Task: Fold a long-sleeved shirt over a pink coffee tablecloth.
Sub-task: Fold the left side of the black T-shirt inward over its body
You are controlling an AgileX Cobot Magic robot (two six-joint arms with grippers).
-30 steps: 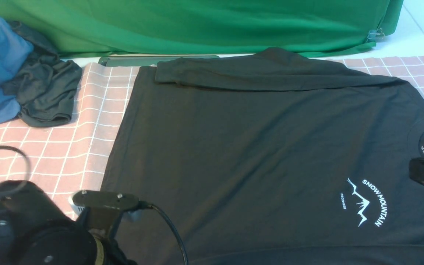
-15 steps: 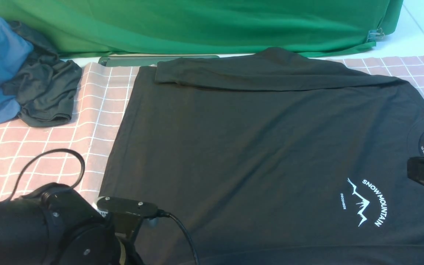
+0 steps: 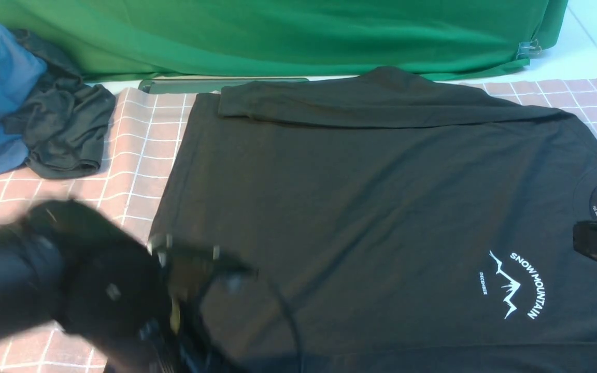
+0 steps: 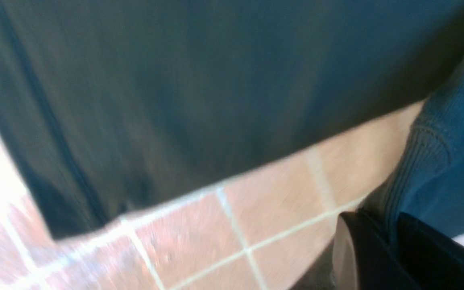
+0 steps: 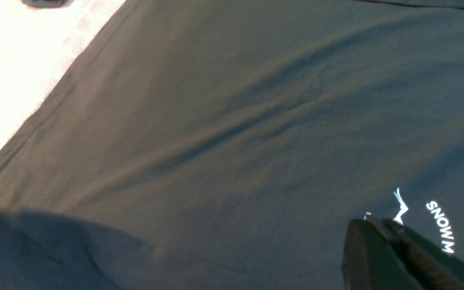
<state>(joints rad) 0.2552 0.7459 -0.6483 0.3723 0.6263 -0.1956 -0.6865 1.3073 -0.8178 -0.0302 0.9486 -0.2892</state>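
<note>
Front view, long-sleeved shirt (image 3: 360, 207) on pink tablecloth (image 3: 132, 155), L fingers (image 4: 357, 257) clamp cuff (image 4: 425, 161)

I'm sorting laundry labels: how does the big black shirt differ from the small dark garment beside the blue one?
The long-sleeved shirt lies spread flat; the small dark garment is crumpled. The shirt is far larger than the garment, and carries a white print the garment lacks. Both are dark.
</note>
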